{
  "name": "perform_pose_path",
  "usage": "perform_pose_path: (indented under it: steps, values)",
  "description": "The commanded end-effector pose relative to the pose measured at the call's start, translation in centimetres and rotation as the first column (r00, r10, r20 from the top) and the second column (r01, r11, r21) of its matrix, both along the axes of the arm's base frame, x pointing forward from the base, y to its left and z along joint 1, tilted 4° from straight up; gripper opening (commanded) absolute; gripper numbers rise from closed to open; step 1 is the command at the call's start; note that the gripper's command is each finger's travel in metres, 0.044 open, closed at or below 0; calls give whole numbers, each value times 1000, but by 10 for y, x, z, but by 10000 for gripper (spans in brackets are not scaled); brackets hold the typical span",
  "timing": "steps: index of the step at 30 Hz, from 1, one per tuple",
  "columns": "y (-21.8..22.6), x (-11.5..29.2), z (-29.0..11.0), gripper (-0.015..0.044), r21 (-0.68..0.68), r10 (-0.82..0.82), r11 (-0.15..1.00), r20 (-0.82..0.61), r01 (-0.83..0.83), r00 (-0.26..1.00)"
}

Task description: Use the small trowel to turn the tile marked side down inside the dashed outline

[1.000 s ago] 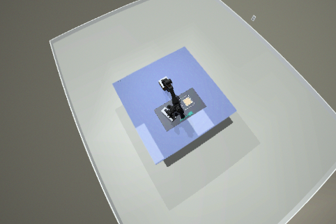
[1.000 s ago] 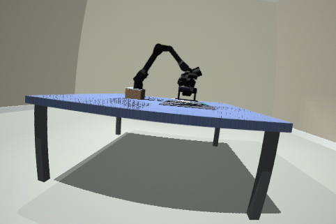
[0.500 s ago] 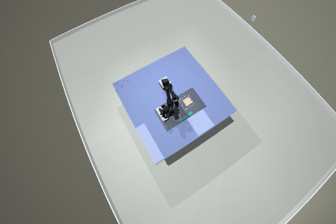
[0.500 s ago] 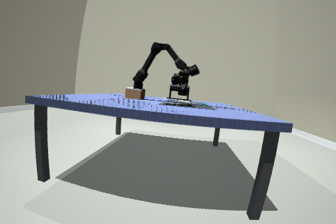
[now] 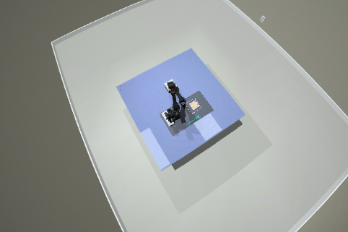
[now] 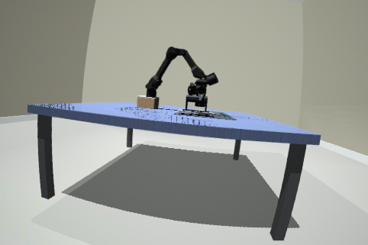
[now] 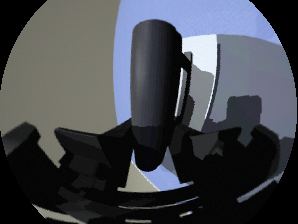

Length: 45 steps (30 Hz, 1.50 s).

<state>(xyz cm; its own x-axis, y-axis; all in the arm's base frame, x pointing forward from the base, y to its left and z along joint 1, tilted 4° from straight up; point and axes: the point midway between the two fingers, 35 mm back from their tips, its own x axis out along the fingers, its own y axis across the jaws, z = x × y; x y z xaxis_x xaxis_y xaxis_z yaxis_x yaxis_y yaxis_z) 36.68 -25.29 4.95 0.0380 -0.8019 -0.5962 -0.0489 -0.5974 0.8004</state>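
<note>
The tan tile (image 5: 194, 105) lies flat inside the dashed outline (image 5: 186, 102) on the dark grey mat (image 5: 206, 107) (image 6: 214, 116). I cannot make out a mark on its upper face. My gripper (image 5: 174, 116) (image 6: 196, 109) hangs low over the mat's left part, apart from the tile. It is shut on the trowel's dark round handle (image 7: 154, 90), which fills the middle of the wrist view. A thin green piece (image 5: 193, 120) (image 6: 225, 114) lies at the mat's front edge beside the gripper. I cannot tell whether it joins the handle.
The blue table (image 5: 144, 100) (image 6: 114, 115) carries the mat and the arm's base (image 5: 170, 86). A tan box (image 6: 147, 101) stands at the base in the side view. The table's front edge is in front of the mat.
</note>
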Motion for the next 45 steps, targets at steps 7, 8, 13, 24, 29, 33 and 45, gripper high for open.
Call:
perform_pose_path:
  steps: [7,8,13,24,29,33,45]
  values:
    - [-2,-1,-17,0,-8,-7,1000,-4,7,1000]
    - [-2,-1,-18,0,-8,-7,1000,-4,7,1000]
    - [-2,-1,-18,105,-8,-7,1000,-4,7,1000]
    - [-2,-1,-18,300,-8,-7,1000,-4,7,1000]
    - [-2,-1,-18,300,-8,-7,1000,-4,7,1000]
    - [14,0,-7,300,-4,-6,1000,-3,6,1000]
    - [55,-11,37,300,1,0,1000,-3,0,1000]
